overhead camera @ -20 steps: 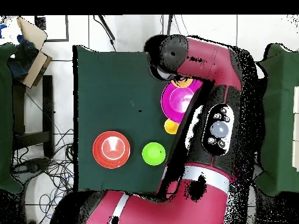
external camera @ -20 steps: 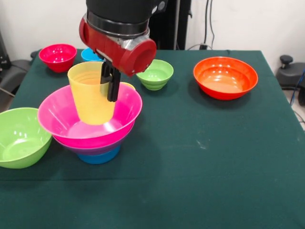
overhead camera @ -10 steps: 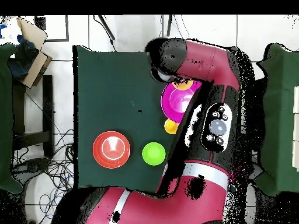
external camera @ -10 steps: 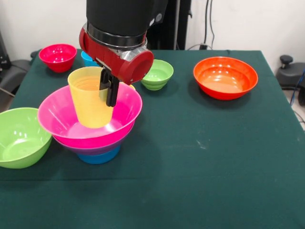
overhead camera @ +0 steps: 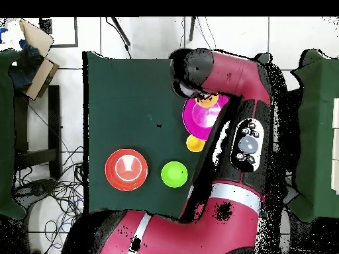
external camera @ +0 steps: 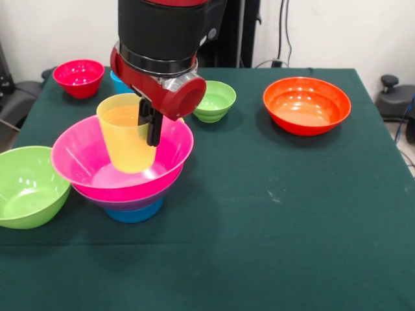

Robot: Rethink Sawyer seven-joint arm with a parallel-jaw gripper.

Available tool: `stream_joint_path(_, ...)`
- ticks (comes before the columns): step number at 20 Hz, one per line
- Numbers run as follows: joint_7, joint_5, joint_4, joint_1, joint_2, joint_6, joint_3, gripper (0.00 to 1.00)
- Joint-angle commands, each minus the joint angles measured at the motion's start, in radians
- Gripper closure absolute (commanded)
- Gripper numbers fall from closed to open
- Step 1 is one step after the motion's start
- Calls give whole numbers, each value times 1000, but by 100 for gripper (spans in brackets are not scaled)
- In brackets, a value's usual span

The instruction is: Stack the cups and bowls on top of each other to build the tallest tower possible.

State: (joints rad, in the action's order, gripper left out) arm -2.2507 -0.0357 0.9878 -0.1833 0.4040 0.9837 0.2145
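My gripper (external camera: 150, 126) pinching yellow cup (external camera: 126, 133) rim; aim dead centre over pink bowl (external camera: 84, 159), keep cup upright, release gently.

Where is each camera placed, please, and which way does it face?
Front view: across the table from the robot, facing it; the end effector grips the orange-yellow cup over the pink bowl.
Overhead view: above the table, looking straight down; the red arm shows.
Both show the pink bowl and the orange bowl.
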Motion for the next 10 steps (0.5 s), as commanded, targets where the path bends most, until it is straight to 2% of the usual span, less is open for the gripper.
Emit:
stream_joint_path(1,165,51,126,-16,-10,1,-130,100)
stream_joint_path(6,163,62,136,-14,-5,4,-124,100)
stream_joint_path(10,158,81,147,-14,-8,-58,-120,100)
